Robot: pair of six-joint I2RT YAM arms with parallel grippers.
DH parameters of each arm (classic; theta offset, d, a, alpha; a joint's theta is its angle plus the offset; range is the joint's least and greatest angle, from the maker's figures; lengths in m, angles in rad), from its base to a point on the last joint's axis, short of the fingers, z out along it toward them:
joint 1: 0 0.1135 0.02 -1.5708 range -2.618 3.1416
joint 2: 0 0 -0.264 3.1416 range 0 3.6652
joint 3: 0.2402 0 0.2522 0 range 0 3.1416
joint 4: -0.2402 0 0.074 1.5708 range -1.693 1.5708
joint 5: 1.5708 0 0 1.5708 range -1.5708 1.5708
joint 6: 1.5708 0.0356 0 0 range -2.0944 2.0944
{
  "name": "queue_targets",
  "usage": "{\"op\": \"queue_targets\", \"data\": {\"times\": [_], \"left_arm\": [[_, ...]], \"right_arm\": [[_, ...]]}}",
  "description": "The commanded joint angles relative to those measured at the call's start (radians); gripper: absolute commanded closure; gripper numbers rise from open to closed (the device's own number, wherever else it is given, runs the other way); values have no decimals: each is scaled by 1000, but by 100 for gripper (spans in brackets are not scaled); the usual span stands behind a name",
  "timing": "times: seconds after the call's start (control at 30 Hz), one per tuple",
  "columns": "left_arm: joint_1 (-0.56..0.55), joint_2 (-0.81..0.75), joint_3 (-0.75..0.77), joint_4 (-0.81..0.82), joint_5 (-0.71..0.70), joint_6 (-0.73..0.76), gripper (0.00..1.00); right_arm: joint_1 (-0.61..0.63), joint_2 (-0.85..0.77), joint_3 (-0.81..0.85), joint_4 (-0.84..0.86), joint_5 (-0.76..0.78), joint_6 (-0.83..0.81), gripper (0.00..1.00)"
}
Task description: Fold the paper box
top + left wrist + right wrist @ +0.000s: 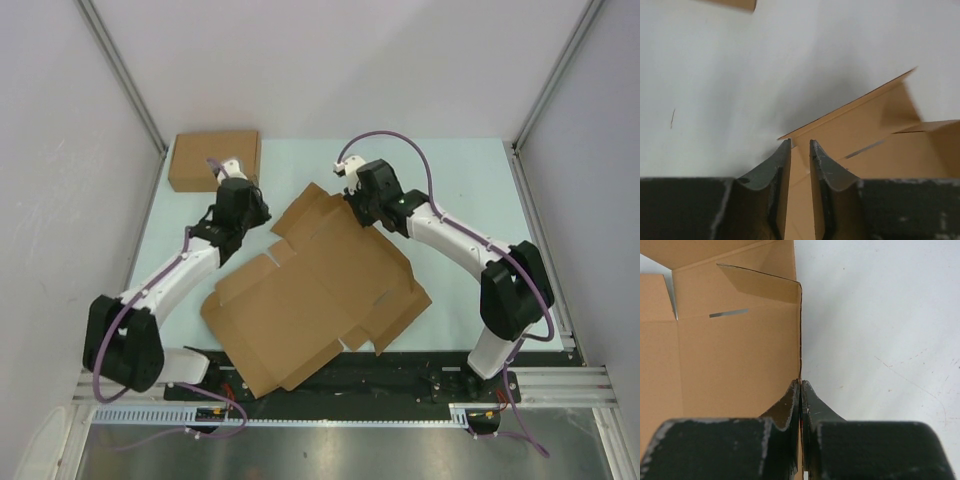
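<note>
Two robot arms meet a flat, unfolded paper box (320,290) on a pale green table (460,180).
The brown die-cut sheet lies tilted across the centre of the overhead frame, flaps spread, with its lowest corner near the bottom edge. Your right gripper (800,382), just above centre, is clenched on a thin raised edge of the sheet, with cardboard to its left and bare table to its right. Your left gripper (800,142), left of centre, stands released. Its jaws are slightly parted, with a flap corner showing in the gap. A ready-made cardboard box (213,158) sits in the upper left, apart from the sheet.
</note>
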Motion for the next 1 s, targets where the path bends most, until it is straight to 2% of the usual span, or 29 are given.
{"op": "queue_targets", "data": {"times": [0.0, 0.27, 0.53, 0.67, 0.73, 0.8, 0.97], "left_arm": [[19, 134, -34, -90, -28, -44, 75], [35, 298, -18, -64, -11, -99, 76], [76, 338, -59, -28, -7, -157, 76], [96, 394, -44, 32, 120, -174, 86], [95, 412, -68, 92, 244, -189, 91], [93, 411, -102, 179, 353, -202, 94], [66, 362, -191, 304, 458, -242, 96]], "right_arm": [[15, -40, 4, -4, 28, -9, 100], [24, -63, 4, -14, 34, -13, 100], [27, -66, 2, -14, 31, -9, 100], [31, -62, 2, -15, 28, -9, 100], [30, -62, 4, -14, 26, -11, 100], [30, -62, 4, -15, 26, -11, 100], [30, -63, 4, -12, 32, -13, 100]]}}
